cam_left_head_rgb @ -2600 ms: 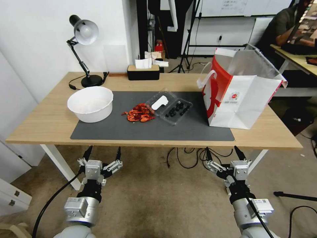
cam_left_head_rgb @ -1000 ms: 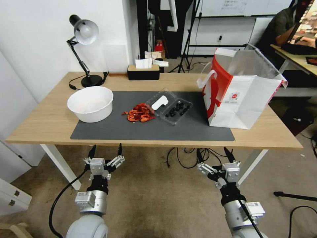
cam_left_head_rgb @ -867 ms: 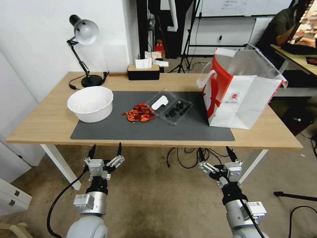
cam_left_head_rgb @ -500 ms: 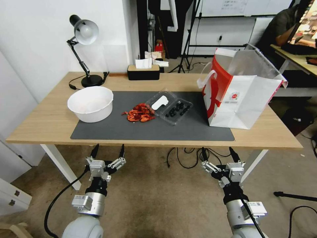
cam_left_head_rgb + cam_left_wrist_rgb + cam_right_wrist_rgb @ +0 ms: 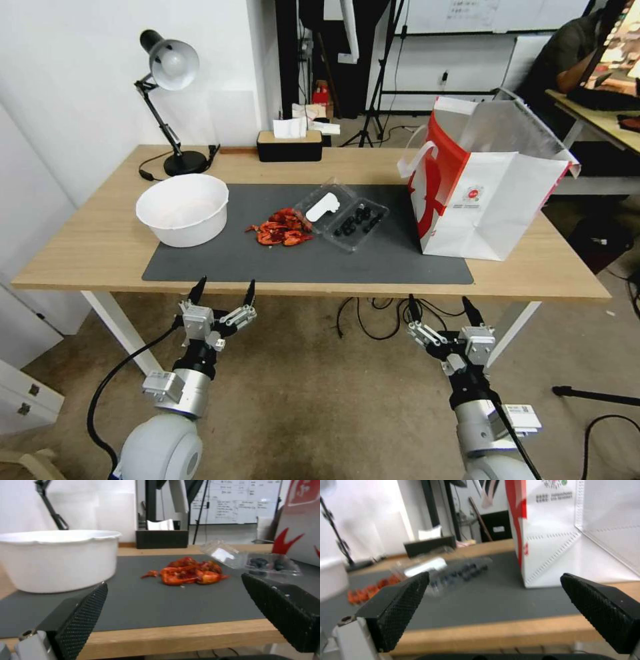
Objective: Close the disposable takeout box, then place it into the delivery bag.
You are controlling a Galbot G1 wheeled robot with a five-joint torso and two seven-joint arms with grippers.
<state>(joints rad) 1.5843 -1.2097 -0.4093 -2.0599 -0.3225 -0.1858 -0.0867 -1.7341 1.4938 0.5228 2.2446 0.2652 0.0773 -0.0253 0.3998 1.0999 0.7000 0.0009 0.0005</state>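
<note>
Takeout box [image 5: 341, 214], lid open, lies mid-mat [image 5: 400, 267]; delivery bag [image 5: 483, 193] stands at the table's [image 5: 87, 247] right edge. Left gripper [image 5: 224, 293] and right gripper [image 5: 440, 308], fingers spread, hover before the front edge.

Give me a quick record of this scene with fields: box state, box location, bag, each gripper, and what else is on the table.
box state: disposable takeout box lies open, lid flat, dark berries in the tray
box location: on the grey mat, between red food scraps and the delivery bag
bag: delivery bag stands upright, mouth open, at the table's right end
left gripper: open, empty, just before the table's near edge
right gripper: open, empty, just before the near edge
other items: white bowl, desk lamp, tissue box
</note>
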